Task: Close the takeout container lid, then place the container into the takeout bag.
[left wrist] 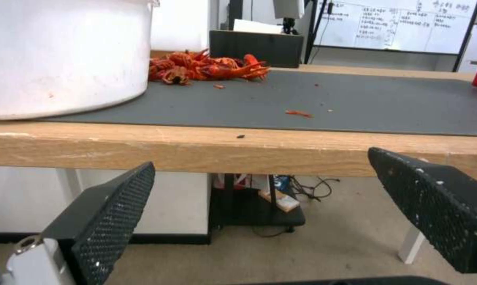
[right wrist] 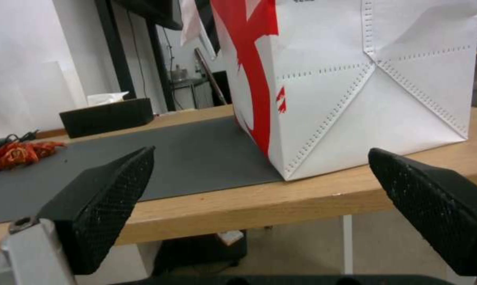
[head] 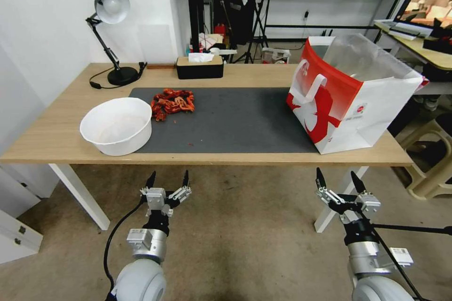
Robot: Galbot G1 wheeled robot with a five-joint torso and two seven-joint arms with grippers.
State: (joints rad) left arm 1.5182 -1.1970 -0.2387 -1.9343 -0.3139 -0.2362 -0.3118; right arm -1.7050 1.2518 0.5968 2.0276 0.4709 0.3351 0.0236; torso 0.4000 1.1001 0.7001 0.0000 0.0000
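The takeout container is the big round white bowl; no lid can be made out. The takeout bag (head: 348, 103), white paper with a red panel and white handles, stands open at the right end of the table, half on the grey mat (head: 226, 122); its white side (right wrist: 355, 79) faces the right wrist camera. My left gripper (head: 168, 178) (left wrist: 260, 162) hangs open below the table's front edge, left of centre. My right gripper (head: 336, 175) (right wrist: 260, 151) is open too, below the edge in front of the bag. Both hold nothing.
The big round white bowl (head: 117, 124) (left wrist: 59, 55) sits at the front left. A pile of red crayfish (head: 172, 102) (left wrist: 207, 67) lies on the mat behind it. A black tissue box (head: 199, 67) and a desk lamp (head: 110, 9) stand at the back.
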